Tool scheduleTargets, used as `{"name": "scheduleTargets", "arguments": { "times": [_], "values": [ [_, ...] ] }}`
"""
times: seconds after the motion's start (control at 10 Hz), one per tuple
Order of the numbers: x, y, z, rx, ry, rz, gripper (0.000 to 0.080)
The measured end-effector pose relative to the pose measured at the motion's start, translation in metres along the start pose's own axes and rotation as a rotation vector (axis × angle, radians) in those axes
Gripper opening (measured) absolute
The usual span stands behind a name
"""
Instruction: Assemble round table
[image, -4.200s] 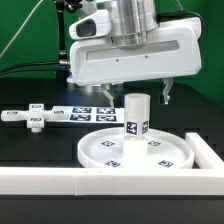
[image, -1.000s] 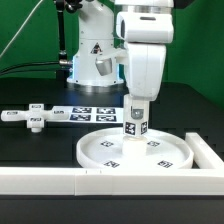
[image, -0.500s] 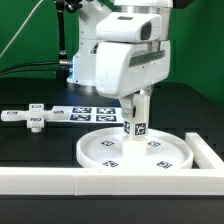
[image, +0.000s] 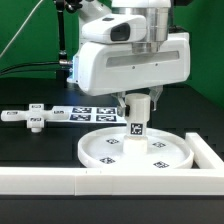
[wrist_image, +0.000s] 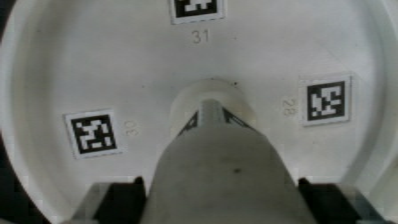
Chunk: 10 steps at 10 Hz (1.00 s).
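Observation:
The large rimmed round disc lies flat on the black table near the front wall. The short cylindrical post stands upright at its centre, with a tag facing the camera. My gripper comes straight down over the post and is shut on its upper part, with one finger on each side. In the wrist view the post runs down to the disc, with my dark pads against its sides. The flat cross-shaped foot piece lies apart at the exterior view's left.
The marker board lies behind the disc, between it and the robot base. A long white border wall runs along the front and turns back at the exterior view's right.
The gripper, open above the post 4.2 s ago, has closed on it. In the last second the hand has turned about the post, and the post's tag has turned with it.

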<state>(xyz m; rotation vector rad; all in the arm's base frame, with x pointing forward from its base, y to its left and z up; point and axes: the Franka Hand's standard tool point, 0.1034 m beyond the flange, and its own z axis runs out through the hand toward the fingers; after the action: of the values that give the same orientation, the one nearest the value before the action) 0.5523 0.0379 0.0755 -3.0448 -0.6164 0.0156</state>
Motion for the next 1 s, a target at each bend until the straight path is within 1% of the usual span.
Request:
{"name": "scheduleTargets", "arguments": {
  "times": [0.5, 0.6, 0.9, 1.0],
  "values": [
    [-0.0002, 0.0002, 0.0001, 0.009, 0.002, 0.301, 0.0406],
    [-0.0004, 0.0005, 0.0002, 0.013, 0.002, 0.360, 0.0406],
    [-0.0025, -0.0003, 0.0014, 0.027, 0.031, 0.661, 0.0406],
    [-0.0029, 0.0001, 0.0015, 0.039, 0.032, 0.753, 0.0406]
  ]
}}
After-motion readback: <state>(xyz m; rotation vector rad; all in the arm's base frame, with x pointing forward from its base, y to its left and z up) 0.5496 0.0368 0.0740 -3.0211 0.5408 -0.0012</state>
